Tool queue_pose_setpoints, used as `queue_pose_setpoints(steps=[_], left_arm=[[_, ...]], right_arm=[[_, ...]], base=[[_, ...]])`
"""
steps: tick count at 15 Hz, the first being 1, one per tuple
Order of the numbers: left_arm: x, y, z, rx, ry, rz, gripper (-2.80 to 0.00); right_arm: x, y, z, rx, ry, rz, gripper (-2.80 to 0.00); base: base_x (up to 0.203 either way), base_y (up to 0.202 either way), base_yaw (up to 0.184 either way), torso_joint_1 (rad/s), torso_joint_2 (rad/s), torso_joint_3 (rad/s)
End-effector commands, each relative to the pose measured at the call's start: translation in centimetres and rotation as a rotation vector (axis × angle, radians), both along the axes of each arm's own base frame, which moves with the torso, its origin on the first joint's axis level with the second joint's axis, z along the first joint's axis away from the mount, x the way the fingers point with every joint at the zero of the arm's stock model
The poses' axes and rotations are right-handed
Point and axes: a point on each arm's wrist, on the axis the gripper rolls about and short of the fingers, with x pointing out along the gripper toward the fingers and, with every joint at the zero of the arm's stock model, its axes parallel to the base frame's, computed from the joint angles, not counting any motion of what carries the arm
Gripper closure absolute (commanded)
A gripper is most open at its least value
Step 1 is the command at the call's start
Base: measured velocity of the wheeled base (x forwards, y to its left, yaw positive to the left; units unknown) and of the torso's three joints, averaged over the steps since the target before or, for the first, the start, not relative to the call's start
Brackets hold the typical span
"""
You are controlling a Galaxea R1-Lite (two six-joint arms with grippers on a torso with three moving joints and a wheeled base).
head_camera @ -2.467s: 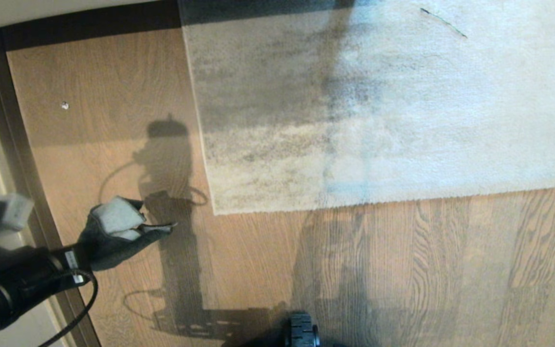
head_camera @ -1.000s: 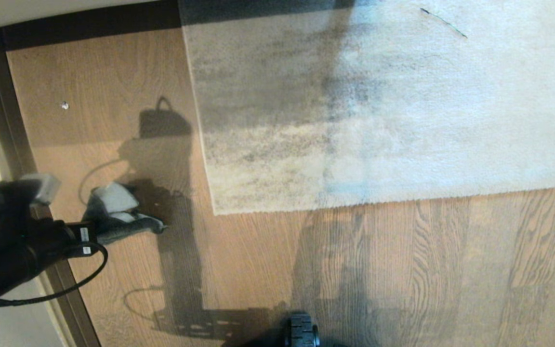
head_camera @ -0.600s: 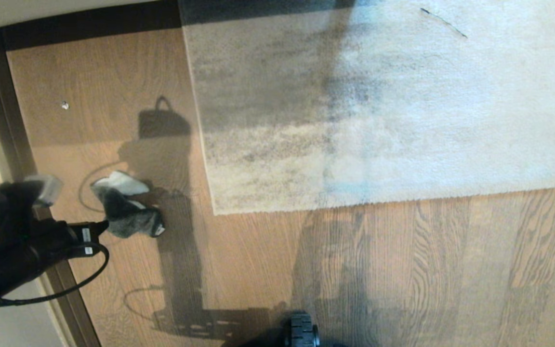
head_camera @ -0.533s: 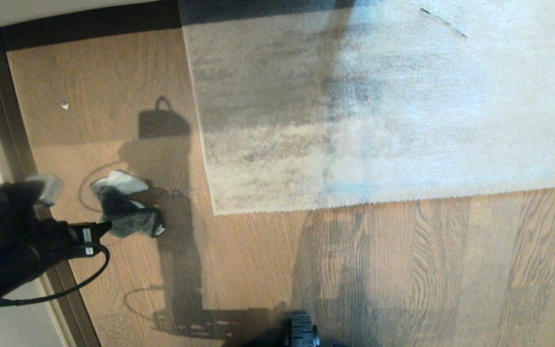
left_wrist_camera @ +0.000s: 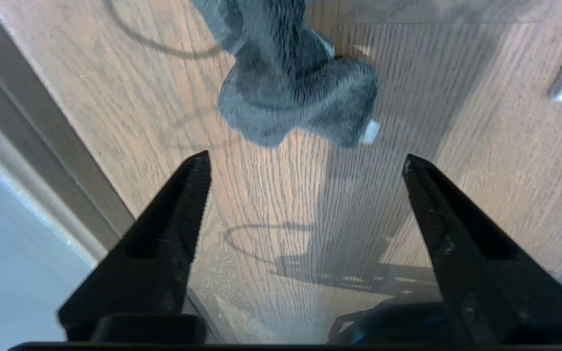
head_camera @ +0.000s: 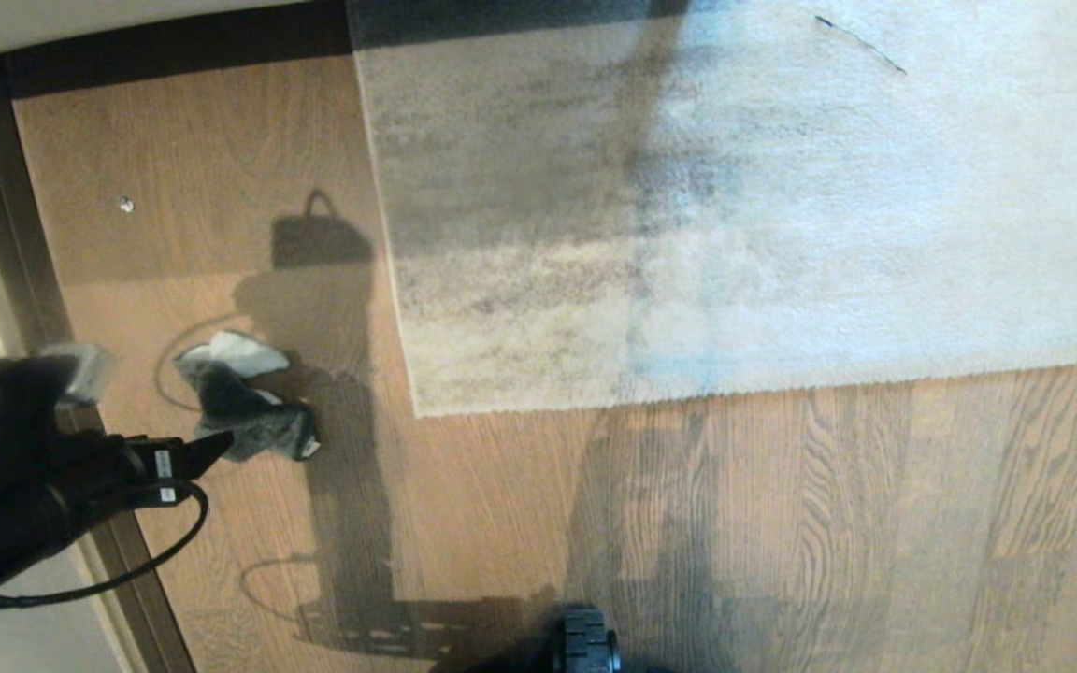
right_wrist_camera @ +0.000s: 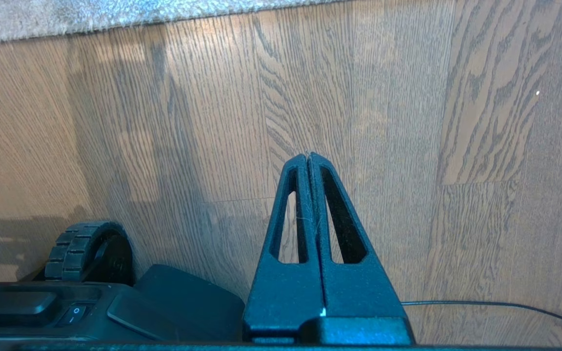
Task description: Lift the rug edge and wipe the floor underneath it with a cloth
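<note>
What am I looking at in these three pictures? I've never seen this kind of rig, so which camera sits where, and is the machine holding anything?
This is a wheeled robot with two arms. The wide picture comes from its head, looking down at the floor; the other two come from cameras behind each gripper's fingers. A pale grey rug lies flat, and the rug edge has not been lifted. The cloth lies crumpled on the planks, left of the rug's corner. The left gripper hangs just short of it, jaws wide apart, holding nothing. The right gripper is parked near the robot's base, shut and empty. A dark skirting strip runs along the wall.
</note>
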Motion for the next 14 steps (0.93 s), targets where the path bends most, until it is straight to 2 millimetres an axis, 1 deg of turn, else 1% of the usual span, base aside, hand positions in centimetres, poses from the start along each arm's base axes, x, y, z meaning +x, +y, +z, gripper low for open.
queue_pose_setpoints(steps=[1,5,7,9,10,11,14], left_arm=[[-1.7,-0.2,0.8,0.005,-0.042,0.001,-2.80],[-4.0,-0.5,1.5,0.027,-0.088,-0.006,-2.80],[-5.3,-0.6,1.5,0.030,-0.108,-0.005,-2.80],[-6.9,-0.9,1.2,0.032,-0.118,-0.008,-2.80],[-7.6,-1.1,1.0,0.035,-0.121,-0.016,-2.68],[-8.2,-1.4,0.9,0.037,-0.133,-0.029,0.00],[-9.8,-2.0,0.8,0.040,-0.168,-0.060,0.00]], right_arm=[[0.0,0.0,0.0,0.000,0.000,0.001,0.00],[0.0,0.0,0.0,0.000,0.000,0.001,0.00],[0.0,0.0,0.0,0.000,0.000,0.001,0.00],[0.0,0.0,0.0,0.000,0.001,0.001,0.00],[0.0,0.0,0.0,0.000,0.000,0.001,0.00],[0.0,0.0,0.0,0.000,0.000,0.001,0.00],[0.0,0.0,0.0,0.000,0.001,0.001,0.00]], base=[[0.000,0.000,0.000,0.000,0.00,0.000],[0.000,0.000,0.000,0.000,0.00,0.000],[0.000,0.000,0.000,0.000,0.00,0.000],[0.000,0.000,0.000,0.000,0.00,0.000],[0.000,0.000,0.000,0.000,0.00,0.000],[0.000,0.000,0.000,0.000,0.00,0.000],[0.000,0.000,0.000,0.000,0.00,0.000]])
